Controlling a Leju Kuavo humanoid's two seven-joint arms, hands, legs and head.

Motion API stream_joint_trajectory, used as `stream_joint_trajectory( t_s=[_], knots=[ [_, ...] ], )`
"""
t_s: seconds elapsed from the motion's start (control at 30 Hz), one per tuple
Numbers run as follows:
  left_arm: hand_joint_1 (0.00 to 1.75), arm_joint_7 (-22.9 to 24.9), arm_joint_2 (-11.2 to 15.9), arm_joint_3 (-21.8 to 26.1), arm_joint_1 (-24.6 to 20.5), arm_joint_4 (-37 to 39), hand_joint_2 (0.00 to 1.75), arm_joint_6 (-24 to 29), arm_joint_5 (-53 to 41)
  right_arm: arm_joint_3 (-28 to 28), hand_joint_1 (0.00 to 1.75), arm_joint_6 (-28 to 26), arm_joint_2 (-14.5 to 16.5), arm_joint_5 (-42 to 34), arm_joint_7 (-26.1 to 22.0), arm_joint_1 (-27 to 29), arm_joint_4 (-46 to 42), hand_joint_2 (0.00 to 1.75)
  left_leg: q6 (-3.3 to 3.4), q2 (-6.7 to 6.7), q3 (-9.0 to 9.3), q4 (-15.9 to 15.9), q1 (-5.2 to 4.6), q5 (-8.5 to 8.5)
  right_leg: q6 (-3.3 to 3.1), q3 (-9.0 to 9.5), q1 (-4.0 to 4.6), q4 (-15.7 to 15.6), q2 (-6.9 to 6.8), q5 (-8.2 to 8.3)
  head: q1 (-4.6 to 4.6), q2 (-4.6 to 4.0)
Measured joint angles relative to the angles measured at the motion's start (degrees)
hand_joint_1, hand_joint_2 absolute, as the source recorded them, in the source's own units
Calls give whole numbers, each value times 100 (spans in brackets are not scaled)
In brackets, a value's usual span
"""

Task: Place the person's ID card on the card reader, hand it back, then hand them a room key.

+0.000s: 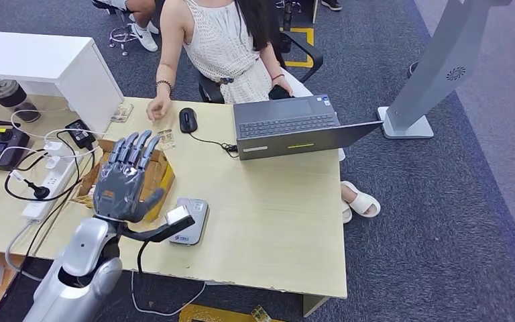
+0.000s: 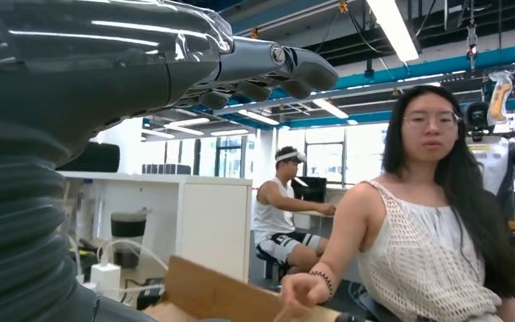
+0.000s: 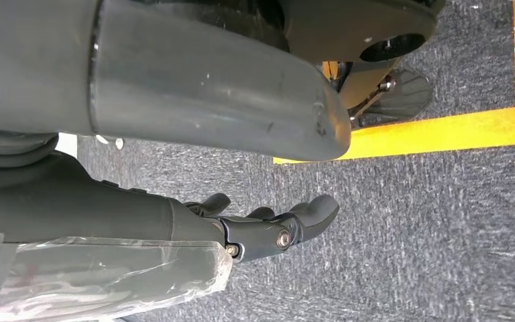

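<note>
Pale wood-grain bench carries a glossy rounded-rectangle card reader near the left robot hand, fingers spread, empty. The ID card lies farther, by the person's hand. The right robot hand hangs loosely curled, empty.

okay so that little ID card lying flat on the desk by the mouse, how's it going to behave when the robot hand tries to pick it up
The ID card looks thin and lies flat on the desk, so thick fingers will probably struggle to get under an edge. It seems light and likely slides on the smooth wood when pushed. The left hand hovers open nearby, holding nothing.
</note>
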Motion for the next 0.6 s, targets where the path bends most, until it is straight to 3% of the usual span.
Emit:
stream_joint_trajectory(
  t_s=[0.07,0.27,0.6],
  knots=[
    [0,-91,98,-6,761,-545,175,182,84,-109,0,-37,15,-20,-32,13,-1,0,0,-1,0,-1,1,-2,2,0,0,-1,-1,-2,-1,0],
    [0,-146,153,107,1724,-1027,175,255,93,-263,0,-70,28,-7,-44,29,-2,0,0,-2,1,-2,0,-2,2,2,1,-1,-3,-3,1,0],
    [0,-4,145,616,2001,-973,175,84,-86,-359,0,-63,28,92,-48,33,-2,0,0,-5,3,-1,1,1,2,6,1,0,-8,-2,1,0]
  ],
)
